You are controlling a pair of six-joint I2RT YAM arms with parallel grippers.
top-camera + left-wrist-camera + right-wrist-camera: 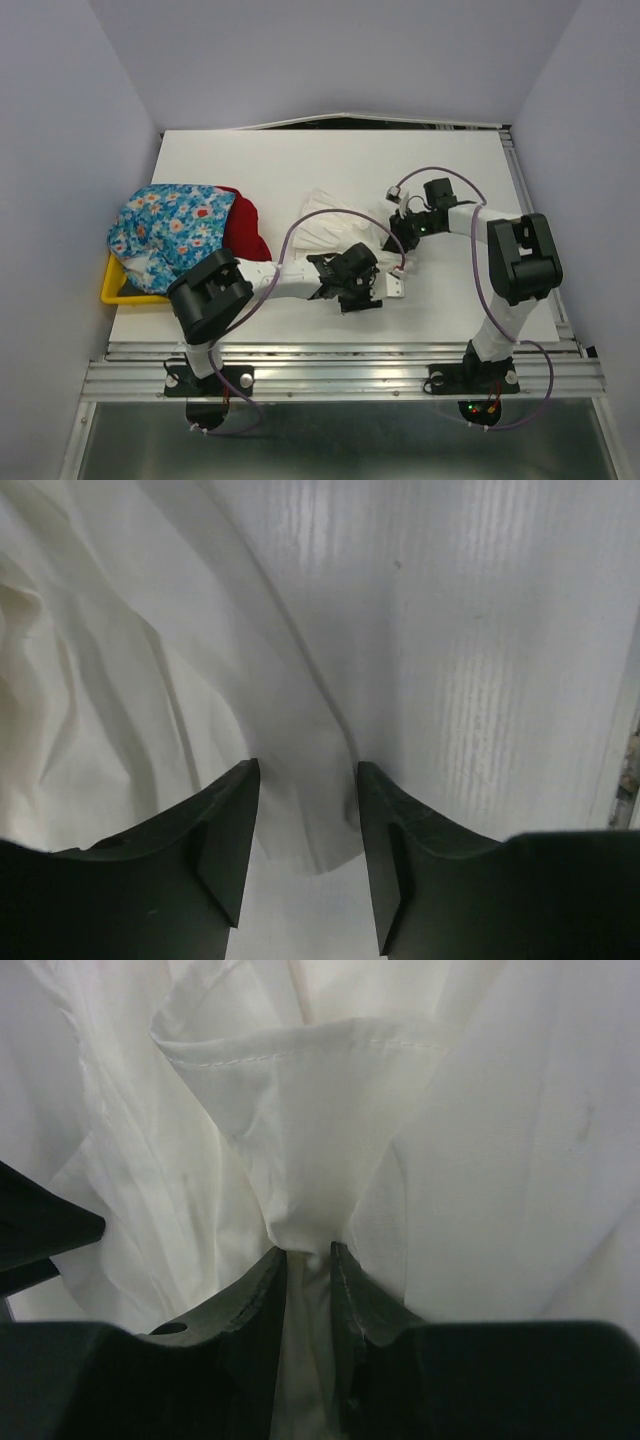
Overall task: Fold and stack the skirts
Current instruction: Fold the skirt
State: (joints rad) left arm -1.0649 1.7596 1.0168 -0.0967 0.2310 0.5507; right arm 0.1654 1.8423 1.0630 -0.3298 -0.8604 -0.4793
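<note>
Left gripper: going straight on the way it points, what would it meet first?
The white skirt: its edge lies just ahead, between the open fingers of the left gripper, with bare table to the right. How high the fingertips stand above the cloth is unclear.

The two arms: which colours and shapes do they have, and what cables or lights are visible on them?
The left arm and the right arm have bulky black joint housings joined by white links. A thin purplish cable loops loosely along each. Small red and green lights glow near the right arm's base. The fingers are dark, flat-faced and tapering.
</note>
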